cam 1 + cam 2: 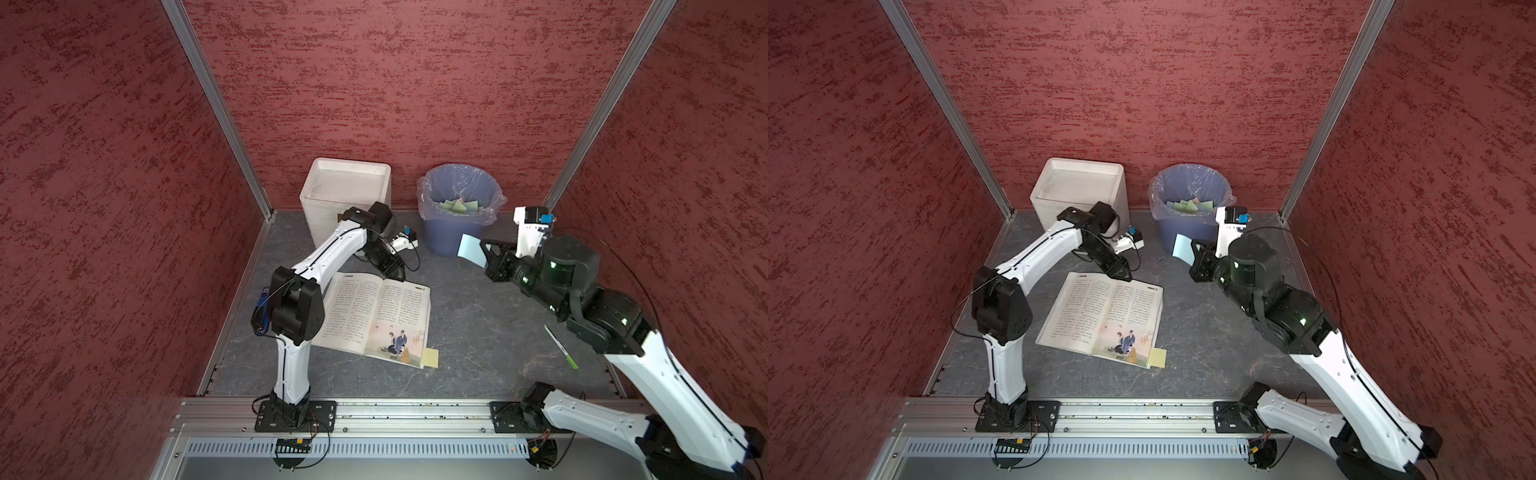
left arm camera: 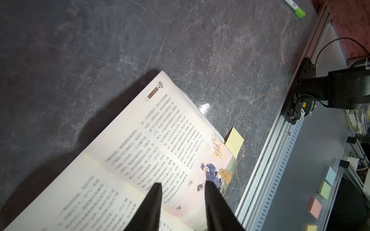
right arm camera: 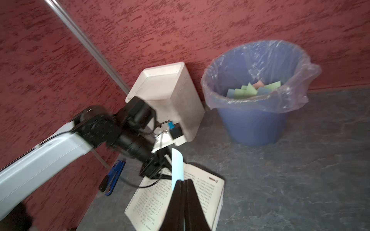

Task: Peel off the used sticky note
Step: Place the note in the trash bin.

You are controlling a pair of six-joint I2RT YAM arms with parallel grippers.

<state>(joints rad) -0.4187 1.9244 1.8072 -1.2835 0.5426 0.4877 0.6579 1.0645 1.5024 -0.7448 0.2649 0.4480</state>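
Right wrist shows pale blue sticky note (image 3: 177, 166) bowed in right claw (image 3: 184, 180)

Probably a robotics lab test cell: red textured wall panels (image 1: 415, 83), aluminium framing (image 1: 217, 104), slotted mounting rail (image 1: 415, 411).

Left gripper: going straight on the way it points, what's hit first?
The open book: the left gripper points down at its page near the spine. Whether it already touches is unclear.
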